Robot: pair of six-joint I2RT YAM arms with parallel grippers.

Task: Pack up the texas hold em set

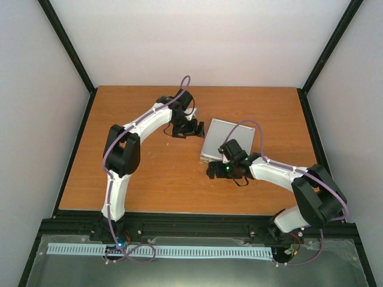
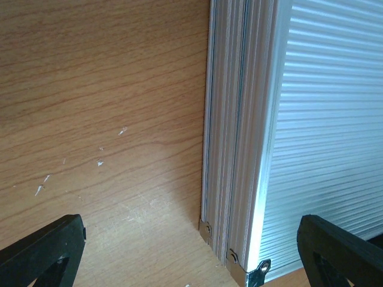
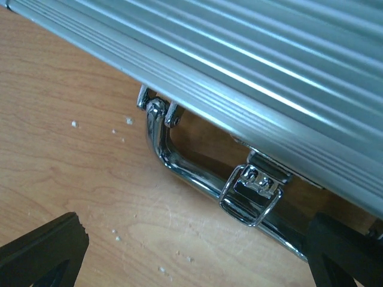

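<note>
The silver aluminium case (image 1: 227,139) lies flat on the table with its lid shut. No chips, dice, card boxes or disc are in view. My left gripper (image 1: 190,128) is open at the case's left side; in the left wrist view (image 2: 194,254) its fingers (image 2: 45,254) straddle a metal-capped corner of the case (image 2: 311,119). My right gripper (image 1: 216,170) is open at the case's near edge. In the right wrist view (image 3: 194,254) it faces the chrome handle (image 3: 173,161) and a chrome latch (image 3: 251,191) under the ribbed case wall (image 3: 251,54). Neither gripper holds anything.
The wooden table (image 1: 155,173) is bounded by black frame rails (image 1: 75,143) at left, right and front. White walls stand behind. Small white crumbs (image 3: 119,236) lie on the wood near the handle.
</note>
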